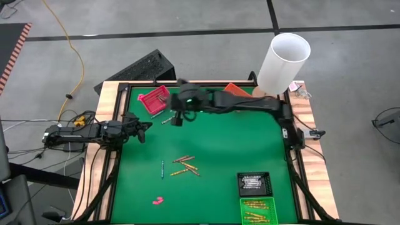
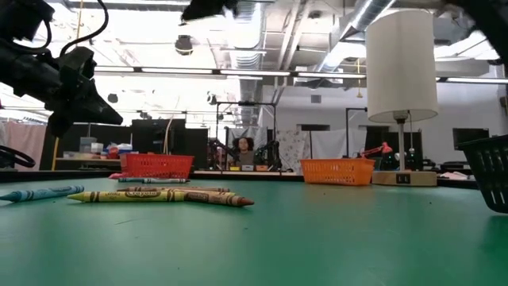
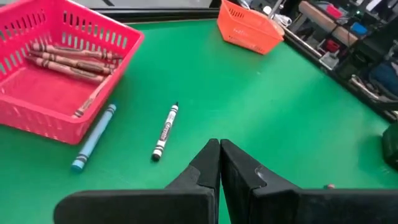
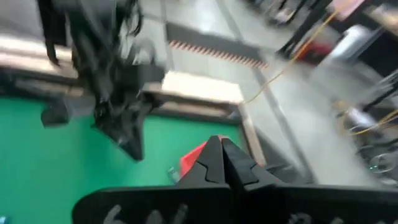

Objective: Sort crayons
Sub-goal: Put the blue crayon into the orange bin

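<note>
In the high view the right tool (image 1: 176,120) reaches from the right side of the frame to the upper middle of the green desk (image 1: 225,150), just right of the red basket (image 1: 154,100). Its own wrist view shows the two fingers pressed together with nothing visible between them, though that picture is smeared, so a thin stick there cannot be fully ruled out. The left tool (image 1: 145,129) waits at the left edge of the desk, fingers likewise together and empty.

The crayons are spread about. A small cluster of yellow-orange crayons (image 1: 185,166) lies at the centre of the frame, with a teal crayon (image 1: 162,169) just to its left. In the left wrist view several reddish crayons (image 3: 68,57) lie inside the red basket, while a blue crayon (image 3: 94,137) and a black-and-white crayon (image 3: 165,131) lie on the desk just beside it, apart from each other. More yellow ones fill the green tray (image 1: 257,210) at the lower right, below a black tray (image 1: 254,184). An orange basket (image 1: 237,90) sits at the upper edge, near a white cylinder (image 1: 282,61).
</note>
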Robot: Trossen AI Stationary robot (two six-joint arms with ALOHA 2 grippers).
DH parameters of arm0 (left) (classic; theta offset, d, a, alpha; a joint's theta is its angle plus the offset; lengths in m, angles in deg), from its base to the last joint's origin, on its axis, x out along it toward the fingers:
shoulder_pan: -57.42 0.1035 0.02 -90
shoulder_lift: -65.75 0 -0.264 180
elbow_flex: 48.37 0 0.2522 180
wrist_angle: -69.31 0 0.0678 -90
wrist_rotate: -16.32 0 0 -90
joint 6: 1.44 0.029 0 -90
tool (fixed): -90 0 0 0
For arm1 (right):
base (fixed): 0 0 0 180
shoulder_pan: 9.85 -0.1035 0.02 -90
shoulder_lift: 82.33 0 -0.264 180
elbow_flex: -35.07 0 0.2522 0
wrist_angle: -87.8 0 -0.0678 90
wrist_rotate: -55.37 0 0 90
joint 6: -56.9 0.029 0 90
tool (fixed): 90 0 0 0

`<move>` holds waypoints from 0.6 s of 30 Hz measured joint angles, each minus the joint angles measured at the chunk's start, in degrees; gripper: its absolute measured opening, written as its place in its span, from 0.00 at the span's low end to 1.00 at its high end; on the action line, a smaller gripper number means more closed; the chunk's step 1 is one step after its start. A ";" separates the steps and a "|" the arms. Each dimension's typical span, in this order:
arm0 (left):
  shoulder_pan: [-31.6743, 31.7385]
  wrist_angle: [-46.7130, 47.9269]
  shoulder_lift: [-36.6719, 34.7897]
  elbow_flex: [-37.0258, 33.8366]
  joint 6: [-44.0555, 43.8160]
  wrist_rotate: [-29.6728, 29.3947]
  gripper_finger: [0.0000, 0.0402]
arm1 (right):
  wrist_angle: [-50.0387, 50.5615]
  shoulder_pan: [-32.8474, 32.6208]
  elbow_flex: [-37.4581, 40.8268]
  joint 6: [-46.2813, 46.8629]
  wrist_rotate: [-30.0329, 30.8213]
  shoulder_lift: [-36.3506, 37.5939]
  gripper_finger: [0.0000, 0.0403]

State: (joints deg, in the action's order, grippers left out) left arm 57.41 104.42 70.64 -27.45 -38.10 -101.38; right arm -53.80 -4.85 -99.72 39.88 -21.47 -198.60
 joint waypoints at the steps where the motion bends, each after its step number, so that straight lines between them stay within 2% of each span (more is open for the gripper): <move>1: -0.01 -0.01 0.00 0.00 -0.20 0.00 0.00 | 0.80 -0.79 0.00 -0.51 1.46 2.23 0.00; 6: 0.00 -0.13 0.27 0.00 -0.14 0.17 0.00 | 2.91 -5.70 0.24 -3.91 10.46 12.17 0.00; 10: -0.02 -1.73 2.13 -0.02 -0.49 3.70 0.00 | 3.15 -9.99 -0.01 -5.86 17.75 19.39 0.00; 14: -0.02 -10.76 3.10 -0.02 -4.09 6.50 0.00 | 5.23 -12.82 0.04 -6.01 23.56 22.72 0.00; 16: -0.01 -13.48 3.08 0.00 -1.71 4.89 0.00 | 6.18 -13.95 0.20 -6.03 25.37 23.33 0.00; 18: 0.10 -16.18 3.14 0.02 -2.85 2.97 0.00 | 6.71 -15.29 0.22 -6.15 26.29 24.11 0.00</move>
State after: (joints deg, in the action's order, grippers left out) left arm 57.51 88.23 73.78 -27.44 -40.94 -98.42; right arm -47.09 -20.14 -99.51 33.73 4.82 -174.49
